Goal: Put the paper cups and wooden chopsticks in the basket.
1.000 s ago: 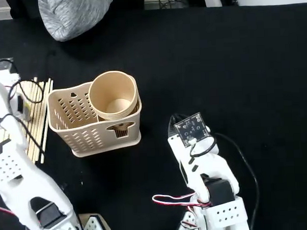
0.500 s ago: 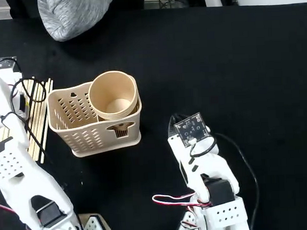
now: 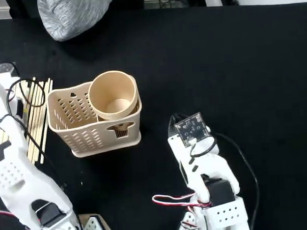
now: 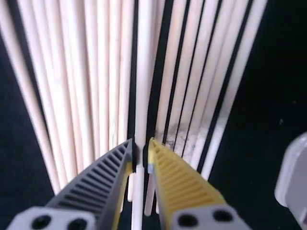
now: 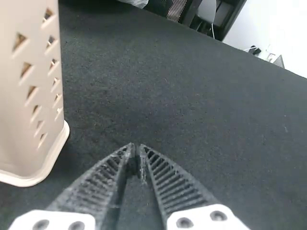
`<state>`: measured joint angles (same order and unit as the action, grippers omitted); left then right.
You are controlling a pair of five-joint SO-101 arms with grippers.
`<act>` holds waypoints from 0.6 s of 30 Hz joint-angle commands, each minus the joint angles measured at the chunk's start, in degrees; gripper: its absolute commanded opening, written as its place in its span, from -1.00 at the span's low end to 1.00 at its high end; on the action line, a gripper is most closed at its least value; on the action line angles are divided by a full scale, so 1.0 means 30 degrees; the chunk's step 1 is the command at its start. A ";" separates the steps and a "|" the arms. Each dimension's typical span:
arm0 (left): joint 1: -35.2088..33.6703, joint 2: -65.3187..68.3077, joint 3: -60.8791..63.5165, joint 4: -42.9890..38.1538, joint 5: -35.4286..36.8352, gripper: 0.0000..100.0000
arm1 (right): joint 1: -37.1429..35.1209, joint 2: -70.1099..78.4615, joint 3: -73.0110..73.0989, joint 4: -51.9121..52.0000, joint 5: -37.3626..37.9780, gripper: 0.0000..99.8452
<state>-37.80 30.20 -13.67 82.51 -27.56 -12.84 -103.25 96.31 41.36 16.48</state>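
Now | left gripper (image 4: pixel 140 146): jaws pinched on one stick of the wooden chopsticks (image 3: pixel 42 119), lying flat just beside the basket (image 3: pixel 90 134) | paper cups (image 3: pixel 113 99): stacked inside basket | right gripper (image 5: pixel 135 152): closed, empty, near basket's other side.

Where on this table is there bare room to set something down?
The wide black table to the right of the basket and beyond the right gripper is bare. So is the strip between the basket and the grey fabric bundle. The left edge is crowded: wooden chopsticks lie packed beside the basket, under the left gripper.
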 commanded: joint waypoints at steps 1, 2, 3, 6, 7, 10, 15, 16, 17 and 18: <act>-0.0015 -0.4308 0.1451 0.0059 0.0029 -0.94 | 0.0264 -0.1656 -0.0073 -0.0322 -0.0029 -0.97; -0.0015 -0.5011 0.1919 -0.0176 0.0029 -0.94 | 0.0264 -0.1656 -0.0073 -0.0322 -0.0029 -0.97; -0.0073 -0.5802 0.2447 -0.0469 0.0029 -0.94 | 0.0264 -0.1656 -0.0073 -0.0322 -0.0029 -0.97; -0.0161 -0.8088 0.4088 -0.1495 0.0059 -0.94 | 0.0264 -0.1656 -0.0073 -0.0322 -0.0029 -0.97; -0.0190 -0.8850 0.4674 -0.1905 0.0059 -0.94 | 0.0264 -0.1656 -0.0073 -0.0322 -0.0029 -0.97; -0.0190 -1.1194 0.6549 -0.3399 0.0850 -0.94 | 0.0264 -0.1656 -0.0103 -0.0322 -0.0029 -0.97; -0.0190 -1.5531 0.9890 -0.7004 0.3634 -0.94 | 0.0264 -0.1656 -0.0103 -0.0322 -0.0029 -0.97; -0.0190 -1.6469 1.0681 -0.8000 0.4190 -0.94 | 0.0264 -0.1656 -0.0103 -0.0322 -0.0029 -0.97; -0.0190 -1.7436 1.1590 -0.9026 0.4777 -0.94 | 0.0264 -0.1656 -0.0103 -0.0322 -0.0029 -0.97; -0.0190 -1.8432 1.2527 -0.9993 0.5304 -0.94 | 0.0264 -0.1656 -0.0103 -0.0322 -0.0029 -0.97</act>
<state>-37.80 -13.14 16.31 62.90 -17.89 -12.84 -103.25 96.31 41.36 16.48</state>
